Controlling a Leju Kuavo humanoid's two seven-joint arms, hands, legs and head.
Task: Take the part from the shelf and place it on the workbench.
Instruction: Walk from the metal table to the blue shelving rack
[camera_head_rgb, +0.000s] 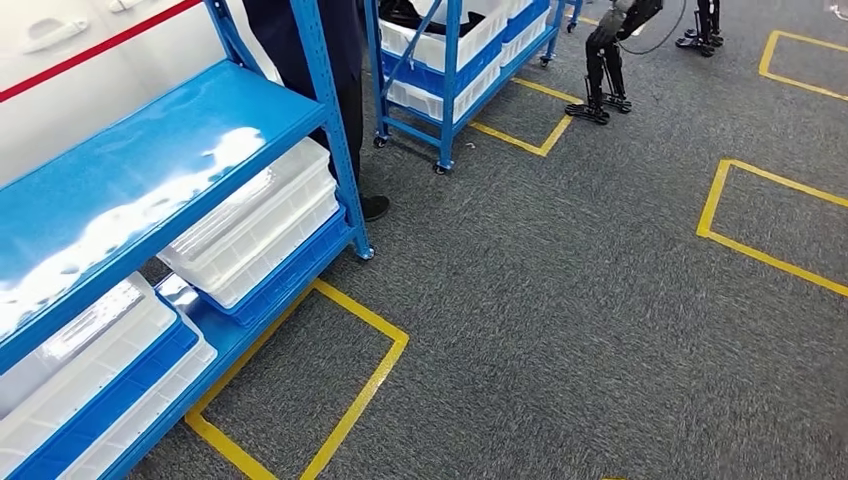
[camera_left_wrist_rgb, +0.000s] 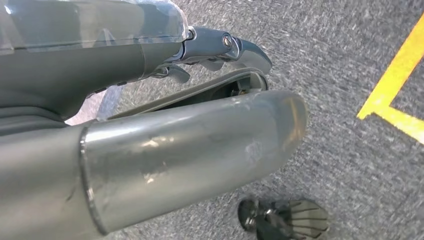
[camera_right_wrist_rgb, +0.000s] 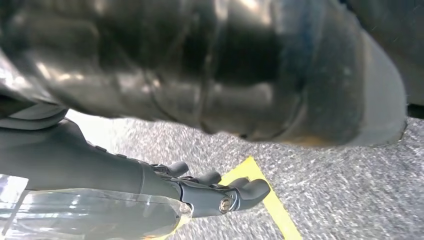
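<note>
In the head view, a blue steel shelf rack (camera_head_rgb: 130, 160) has glossy boards and carries ribbed, translucent white plastic bins (camera_head_rgb: 255, 225). A person (camera_head_rgb: 340, 60) in dark trousers and a black shoe stands behind its upright. A second blue rack on castors (camera_head_rgb: 445, 90) holds more white bins. The floor is speckled grey carpet (camera_head_rgb: 560, 300) marked with yellow tape rectangles (camera_head_rgb: 370, 375), and the thin black legs of another robot (camera_head_rgb: 603, 75) stand on it.

In the left wrist view, the left hand (camera_left_wrist_rgb: 100, 65) has a smooth grey body under a clear, wrinkled plastic cover (camera_left_wrist_rgb: 95, 20). Its dark metallic fingers (camera_left_wrist_rgb: 220, 45) lie pressed together and curl over, and the thick, scuffed silver thumb (camera_left_wrist_rgb: 200, 145) lies opposite them. The part (camera_left_wrist_rgb: 200, 95), a slim, curved grey piece with a dark hollow at its far end, sits right under the fingers, in the gap between them and the thumb; it looks pinched there, though where it touches is hard to make out. Beyond the fingertips lie grey carpet and a corner of yellow tape (camera_left_wrist_rgb: 395, 75).

In the right wrist view, the right hand (camera_right_wrist_rgb: 100, 170) wears the same clear cover (camera_right_wrist_rgb: 75, 215). Its dark fingers (camera_right_wrist_rgb: 235, 195) are slightly apart and gently bent, with nothing in them. The thumb (camera_right_wrist_rgb: 250, 75) is a large, dark, blurred, rounded mass well apart from them. A yellow tape stripe (camera_right_wrist_rgb: 272, 202) crosses the carpet just past the fingertips.
</note>
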